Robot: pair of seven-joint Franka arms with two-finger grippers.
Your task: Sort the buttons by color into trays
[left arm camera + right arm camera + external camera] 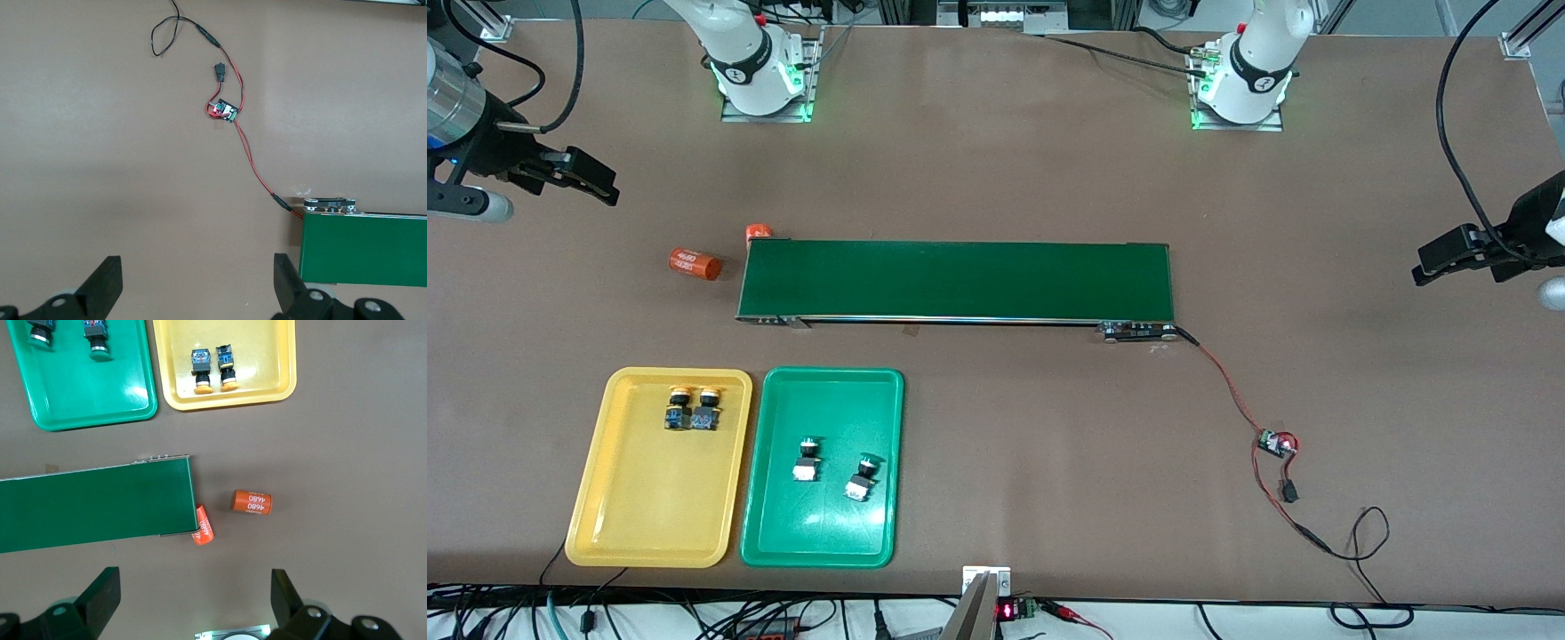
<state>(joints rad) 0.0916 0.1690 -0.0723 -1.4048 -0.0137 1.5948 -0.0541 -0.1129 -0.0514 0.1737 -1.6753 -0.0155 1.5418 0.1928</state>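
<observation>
Two buttons with yellow-orange caps (679, 407) (708, 407) lie side by side in the yellow tray (649, 498), at its end nearest the conveyor. Two green-capped buttons (807, 460) (862, 477) lie in the green tray (809, 524) beside it. The right wrist view shows both trays (260, 353) (87, 393) with the buttons (200, 368) (97, 337) in them. My right gripper (605, 187) (197, 593) hangs open and empty over bare table near the right arm's end. My left gripper (1421, 267) (198, 280) hangs open and empty over bare table at the left arm's end.
A long dark-green conveyor belt (956, 280) lies across the table's middle. Two orange cylinders (695, 264) (758, 233) lie at its end toward the right arm. From its other end a red-black cable runs to a small circuit board (1277, 443) (225, 111).
</observation>
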